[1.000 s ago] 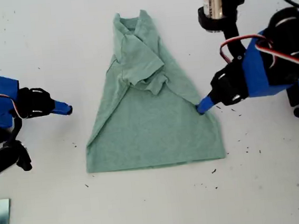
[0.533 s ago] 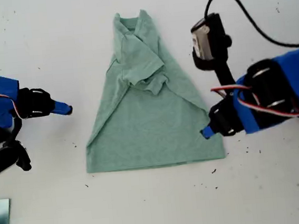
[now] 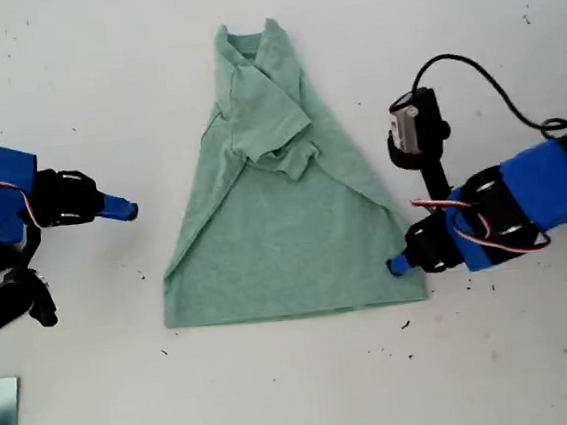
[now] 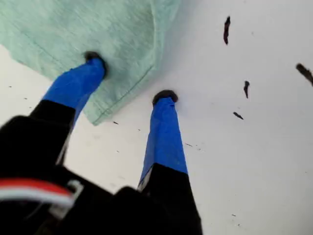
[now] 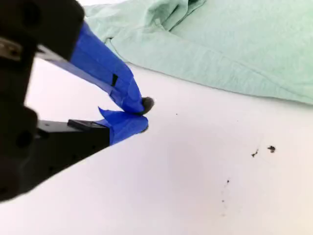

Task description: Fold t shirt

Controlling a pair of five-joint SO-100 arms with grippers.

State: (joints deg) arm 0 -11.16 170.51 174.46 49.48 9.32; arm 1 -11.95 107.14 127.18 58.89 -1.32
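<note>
Fingers [image 4: 93, 66] of my first gripper [image 4: 129, 78] spread, straddling the t shirt [image 4: 88, 34] corner; my second gripper [image 5: 139, 115] clenched, empty.

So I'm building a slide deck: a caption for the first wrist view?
My first gripper open astride a hem corner of the t shirt, one fingertip on the cloth, the other on the white table.

A robotics lab or hobbyist bench, by the look of it: a plain white counter [image 3: 102, 411] flecked with dark specks [image 3: 406, 324], two small blue-and-black arms with exposed servo wiring, and a bare camera module [image 3: 411, 132] trailing a black cable [image 3: 492, 82].
</note>
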